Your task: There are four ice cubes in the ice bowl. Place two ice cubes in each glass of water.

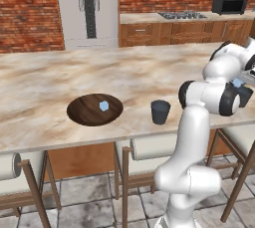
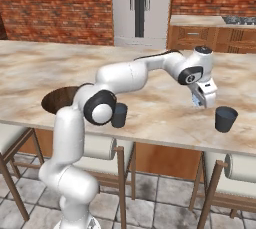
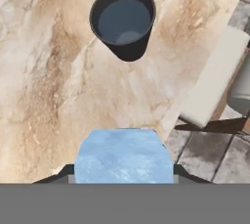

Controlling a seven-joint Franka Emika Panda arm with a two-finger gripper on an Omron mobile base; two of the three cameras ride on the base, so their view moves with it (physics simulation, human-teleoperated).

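My gripper [image 2: 199, 101] hangs over the marble counter, shut on a pale blue ice cube [image 3: 124, 155]. It hovers just left of and above the right glass of water [image 2: 226, 119]. In the hand view that glass [image 3: 123, 20] stands ahead of the held cube, and a pale patch shows in its water. The other glass [image 1: 160, 112] stands near the counter's front edge, right of the ice bowl [image 1: 85, 112]. One ice cube [image 1: 103, 106] lies in the dark wooden bowl. In the left base view the arm partly hides the right glass [image 1: 245, 95].
Padded stools [image 1: 149, 147] stand under the counter's front edge [image 2: 165, 138], close to the robot's base. Along the back wall are a fridge [image 1: 87, 8], a stove top [image 1: 182, 15] and a black microwave [image 1: 229, 4].
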